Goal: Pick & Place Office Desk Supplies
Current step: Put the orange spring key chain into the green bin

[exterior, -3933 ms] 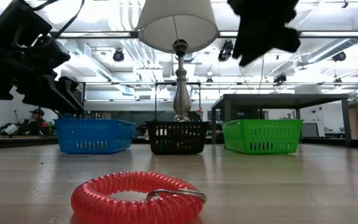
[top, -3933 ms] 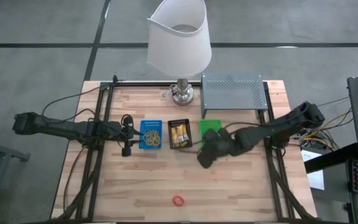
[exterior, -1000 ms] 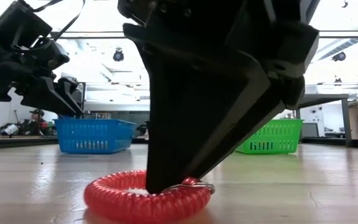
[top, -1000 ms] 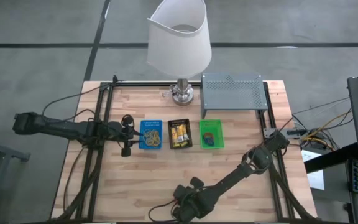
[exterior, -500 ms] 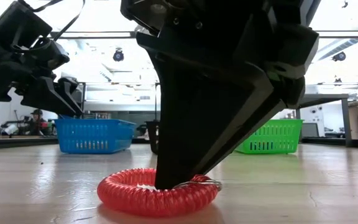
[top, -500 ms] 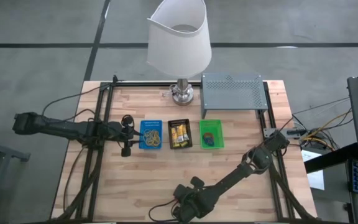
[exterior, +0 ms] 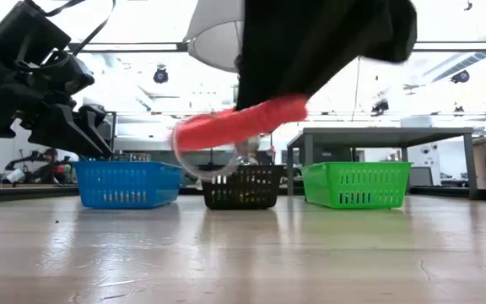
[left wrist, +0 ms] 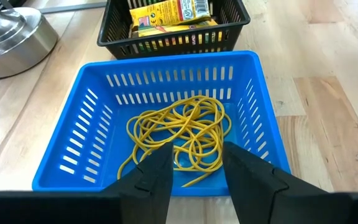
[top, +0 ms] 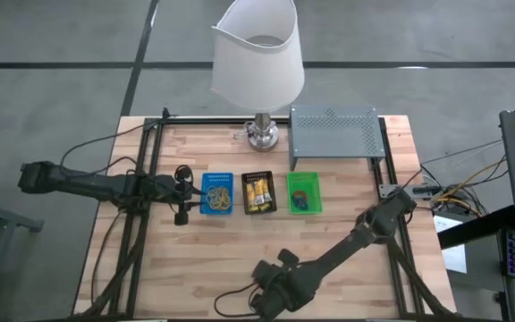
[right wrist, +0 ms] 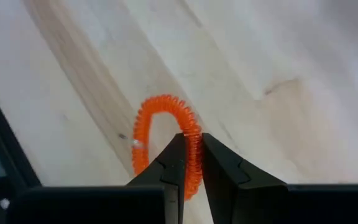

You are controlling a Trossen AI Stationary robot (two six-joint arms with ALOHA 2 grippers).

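A red coiled ring (exterior: 241, 123) with a thin metal loop (exterior: 202, 162) hangs above the table's near edge, my right gripper (right wrist: 192, 139) shut on it. In the high view the right gripper (top: 271, 291) hides the ring. Near the table's left side my left gripper (left wrist: 194, 167) stands open just before the blue tray (left wrist: 253, 112), which holds yellow rubber bands (left wrist: 182, 134). The black tray (top: 258, 192) beside it holds yellow packets (left wrist: 169, 11). My right gripper pinches one side of the red ring's coil (right wrist: 194, 152) between its two fingers, which lie across the coil. The fingers slant steeply down from above. The ring is lifted clear of the table and hangs tilted, its metal loop at the lower end.
The blue tray, the black tray and a green tray (top: 303, 192) stand in a row at mid table. Behind them are a lamp (top: 257, 63) on a metal foot and a grey perforated shelf (top: 333, 130). Bare wood (top: 213, 259) lies between the trays and the near edge.
My right gripper has risen from the table near the near edge, taking the red ring up with it. The ring, flat on the wood before, now hangs tilted and clear of the table.
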